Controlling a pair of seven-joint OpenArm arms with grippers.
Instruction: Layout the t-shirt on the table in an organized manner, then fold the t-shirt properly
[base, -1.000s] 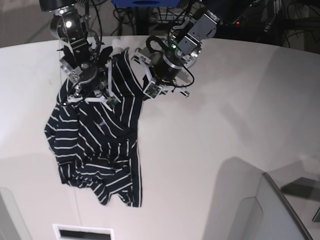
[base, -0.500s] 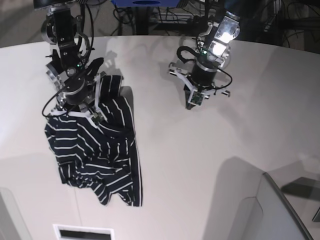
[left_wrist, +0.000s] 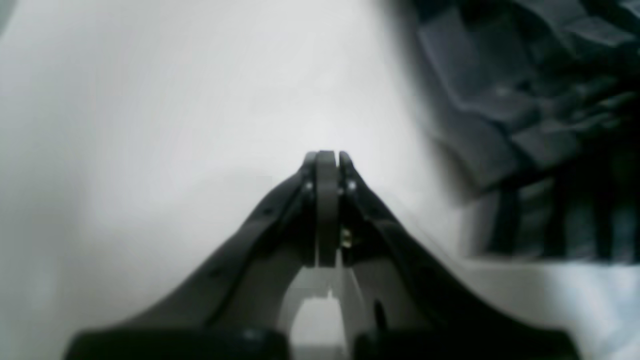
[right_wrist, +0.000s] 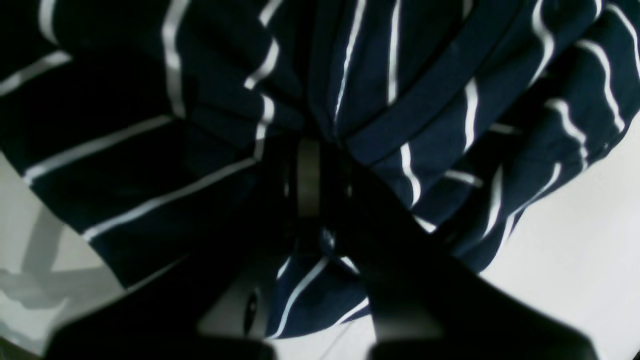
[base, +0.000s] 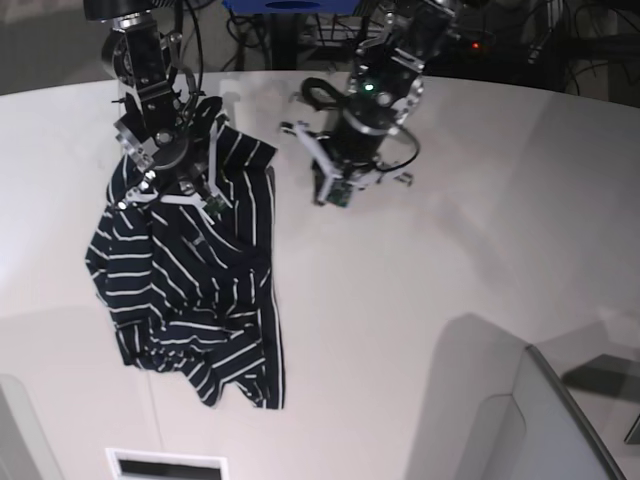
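Navy cloth with thin white stripes — the t-shirt (base: 190, 290) — hangs bunched from the right gripper (base: 181, 188), whose jaws are clamped on a fold near the collar, while the rest lies crumpled on the table (base: 420, 300) below and beside it. The left gripper (base: 334, 196) is closed on nothing, hovering over bare tabletop with the shirt's edge just off to its side. To spread it well, I judge the left should open and take a matching shoulder edge — then both draw apart evenly.
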